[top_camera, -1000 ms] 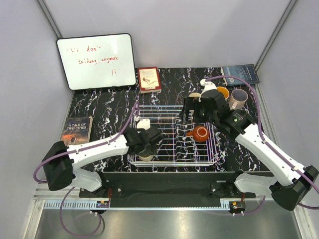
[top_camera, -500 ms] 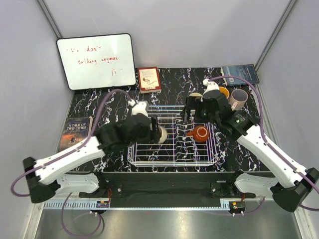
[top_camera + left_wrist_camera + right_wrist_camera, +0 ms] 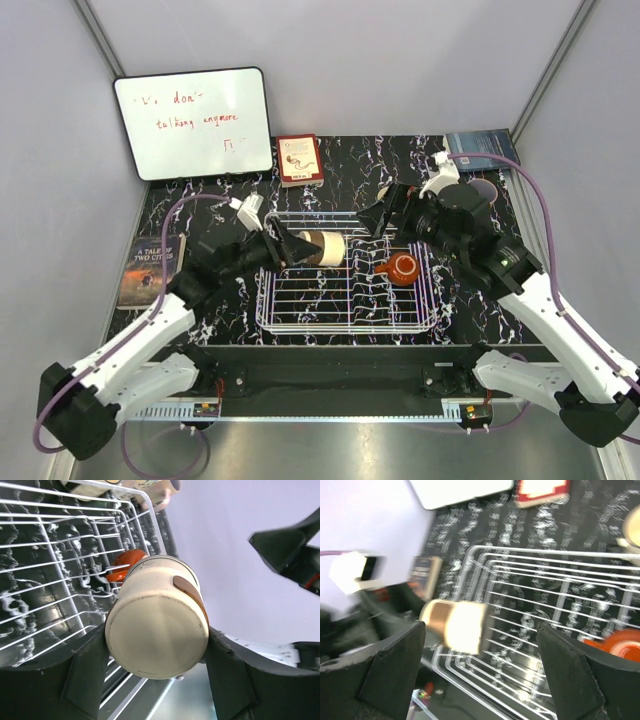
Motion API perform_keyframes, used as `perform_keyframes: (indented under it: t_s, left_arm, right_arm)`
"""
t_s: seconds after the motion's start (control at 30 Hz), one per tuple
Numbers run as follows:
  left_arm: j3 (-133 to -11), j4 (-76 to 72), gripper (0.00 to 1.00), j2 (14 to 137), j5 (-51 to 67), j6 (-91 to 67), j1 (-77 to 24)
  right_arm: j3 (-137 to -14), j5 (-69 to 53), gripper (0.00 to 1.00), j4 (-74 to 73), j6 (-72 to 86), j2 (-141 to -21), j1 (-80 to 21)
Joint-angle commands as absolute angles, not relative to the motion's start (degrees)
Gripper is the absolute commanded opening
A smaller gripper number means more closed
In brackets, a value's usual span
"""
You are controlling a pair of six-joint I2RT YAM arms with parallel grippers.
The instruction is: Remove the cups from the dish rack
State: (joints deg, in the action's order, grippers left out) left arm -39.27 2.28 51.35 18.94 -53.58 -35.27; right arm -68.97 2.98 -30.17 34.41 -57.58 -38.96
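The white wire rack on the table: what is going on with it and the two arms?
The left tool grips a cream ceramic cup and holds it on its side above the far left part of the white wire dish rack. The right tool is open and empty, pointing toward that cup from the right. A squat reddish-brown ceramic cup with a handle sits in the rack's right side, not yet unloaded.
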Motion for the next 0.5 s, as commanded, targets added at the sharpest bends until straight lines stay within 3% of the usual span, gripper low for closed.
perform_keyframes:
  t_s: [0.0,0.23,0.47]
  left_arm:
    - [-34.2,-33.2,0.00,55.0,39.2,-68.5,-29.9]
    - [-31.0,-68.3,0.00,69.6,45.7,-86.8,-28.8]
    - [-32.3,-70.6,0.00,73.0,47.3,-88.0,-28.8]
  right_arm:
    - [-69.6,-4.6,1.00,-23.8,37.3,-57.0,-39.4]
    - [-67.2,-10.6,0.96,-21.0,40.3,-57.0,-39.3]
    - [-68.2,-13.4,0.88,-20.0,39.6,-58.4,-39.4]
